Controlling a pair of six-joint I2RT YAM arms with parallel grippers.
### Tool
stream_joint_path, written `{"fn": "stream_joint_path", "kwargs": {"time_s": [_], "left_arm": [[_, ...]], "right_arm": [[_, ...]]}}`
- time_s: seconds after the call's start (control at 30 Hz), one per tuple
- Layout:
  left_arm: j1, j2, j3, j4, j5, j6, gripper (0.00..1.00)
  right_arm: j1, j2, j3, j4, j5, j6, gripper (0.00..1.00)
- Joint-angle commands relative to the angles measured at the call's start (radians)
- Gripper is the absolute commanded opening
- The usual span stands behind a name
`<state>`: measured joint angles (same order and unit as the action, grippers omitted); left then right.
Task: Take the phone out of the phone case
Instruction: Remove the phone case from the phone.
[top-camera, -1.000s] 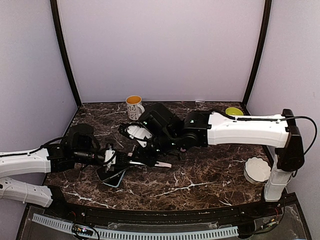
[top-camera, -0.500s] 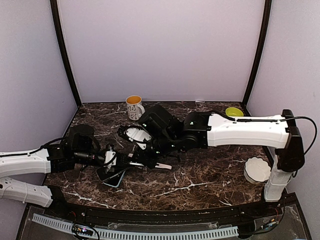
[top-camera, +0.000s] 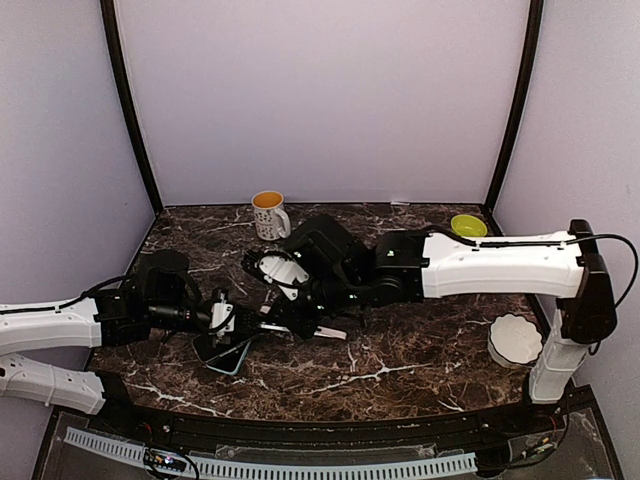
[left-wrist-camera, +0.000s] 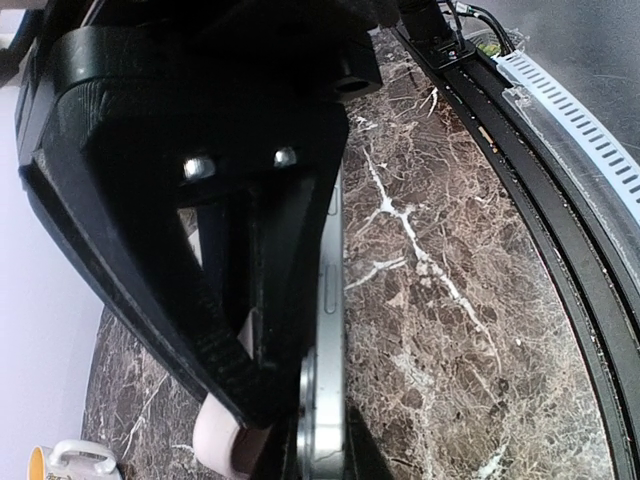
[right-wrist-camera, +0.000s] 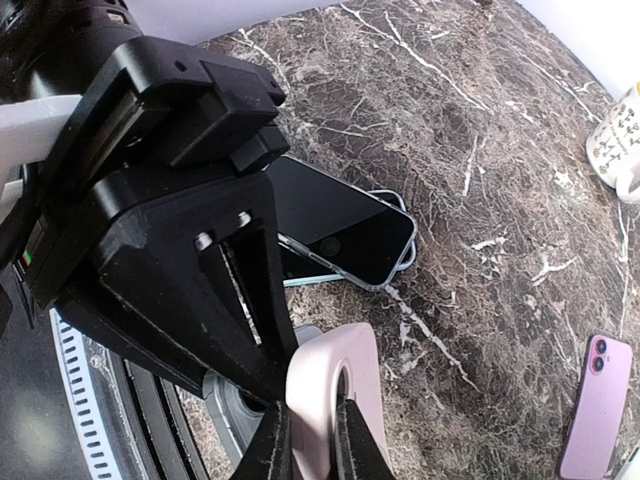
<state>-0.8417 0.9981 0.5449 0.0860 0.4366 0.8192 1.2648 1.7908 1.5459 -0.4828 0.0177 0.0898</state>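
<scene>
This is looking like a robotics lab booth, not a lived-in room. Plain lavender walls (top-camera: 320, 100) are closing it in on three sides, with black posts (top-camera: 128, 110) running up the corners. Two white machines — the left arm (top-camera: 50, 325) and the right arm (top-camera: 500, 265) — are reaching over a dark marbled counter (top-camera: 420, 370). A slotted white strip (top-camera: 300, 468) is running along the front, and a mug (top-camera: 268, 214), a green bowl (top-camera: 467, 225) and a ridged white dish (top-camera: 515, 340) are standing about like scattered props.
</scene>
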Motion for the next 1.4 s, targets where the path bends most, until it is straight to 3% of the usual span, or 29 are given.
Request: {"fn": "stream_joint_path", "kwargs": {"time_s": [0.0,1.37], "left_arm": [[0.015,-0.043,0.030,0.170,-0.113,-0.015,0.00],[0.014,-0.075,0.021,0.187,-0.258,0.029,0.00]], "right_arm": [[0.025,-0.029,-0.039,-0.082,-0.005,0.050,0.08],[0.027,-0.170,-0.248,-0.118,0.085,0.121,0.00]]}}
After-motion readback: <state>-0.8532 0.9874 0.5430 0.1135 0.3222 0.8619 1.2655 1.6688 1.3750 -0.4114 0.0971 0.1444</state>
